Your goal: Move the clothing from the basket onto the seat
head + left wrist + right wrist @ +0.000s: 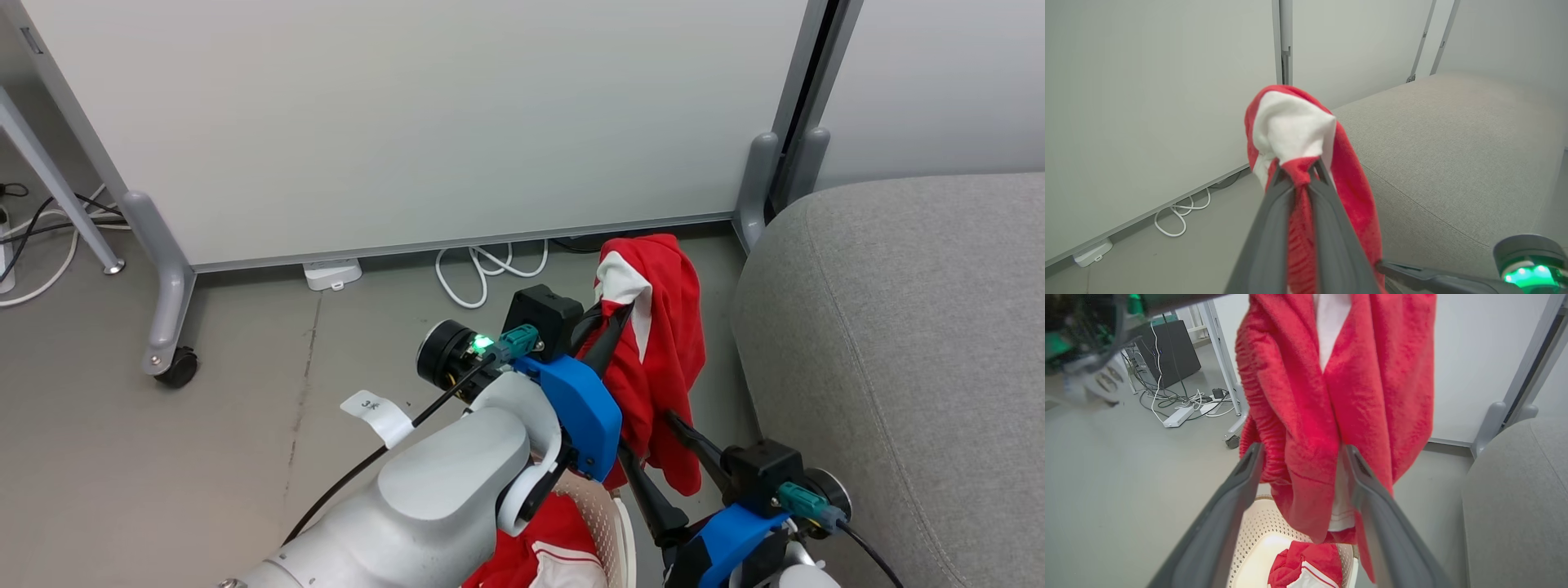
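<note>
**Red garment hangs from left gripper, seat off to its right**

The red garment (663,343) hangs lengthwise straight down from the left gripper (1298,168), which is clamped on a bunched fold at its top. The lower end dangles at the right gripper (1302,448), spread wide and gripping nothing, above the basket (1257,524). The seat (898,327) lies near, to the holding gripper's right; a sideways carry looks enough

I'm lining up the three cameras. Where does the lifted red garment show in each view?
Head view: lifted red garment centre-right, left of the grey seat.
Left wrist view: garment at centre, seat at right.
Right wrist view: garment top centre, seat at lower right.
Shared landmark: the grey seat.
</note>
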Tool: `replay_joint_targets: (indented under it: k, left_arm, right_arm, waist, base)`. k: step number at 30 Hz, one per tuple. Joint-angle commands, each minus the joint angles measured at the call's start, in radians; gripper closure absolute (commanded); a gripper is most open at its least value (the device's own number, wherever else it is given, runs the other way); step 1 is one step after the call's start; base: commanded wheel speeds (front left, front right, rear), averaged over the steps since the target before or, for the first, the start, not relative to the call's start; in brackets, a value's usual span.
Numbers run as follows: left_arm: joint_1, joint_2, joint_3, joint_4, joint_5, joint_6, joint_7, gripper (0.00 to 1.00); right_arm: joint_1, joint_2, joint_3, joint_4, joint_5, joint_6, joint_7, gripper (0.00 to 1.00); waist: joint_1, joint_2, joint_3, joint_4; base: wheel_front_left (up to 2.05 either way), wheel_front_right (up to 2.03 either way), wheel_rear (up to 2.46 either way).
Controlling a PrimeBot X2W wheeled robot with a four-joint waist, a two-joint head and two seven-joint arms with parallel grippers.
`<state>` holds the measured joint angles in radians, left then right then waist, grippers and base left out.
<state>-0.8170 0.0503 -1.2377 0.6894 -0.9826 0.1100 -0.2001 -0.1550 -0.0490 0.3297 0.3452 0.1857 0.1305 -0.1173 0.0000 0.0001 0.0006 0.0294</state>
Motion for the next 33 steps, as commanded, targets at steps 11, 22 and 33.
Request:
replay_joint_targets:
  k: [11, 22, 33]
  left_arm:
    - [-0.027, 0.000, -0.024, -0.008, -0.024, 0.005, -0.007, 1.00]
    - [-0.035, 0.000, -0.035, -0.020, -0.038, 0.003, -0.005, 1.00]
    - [-0.038, 0.000, -0.042, -0.022, -0.043, 0.003, -0.009, 1.00]
  right_arm:
    - [-0.116, -0.003, 0.035, 0.148, 0.015, 0.000, 0.001, 0.00]
    - [-0.222, -0.002, 0.093, 0.276, 0.058, 0.000, -0.028, 0.00]
    - [-0.290, -0.002, 0.144, 0.386, 0.102, 0.000, -0.063, 0.00]
  waist:
    - [0.0000, -0.0001, 0.002, 0.013]
    - [0.0000, -0.0001, 0.005, 0.017]
    - [0.0000, -0.0001, 0.004, 0.013]
  base:
    - [0.00, 0.00, 0.00]
    - [0.00, 0.00, 0.00]
    - [0.00, 0.00, 0.00]
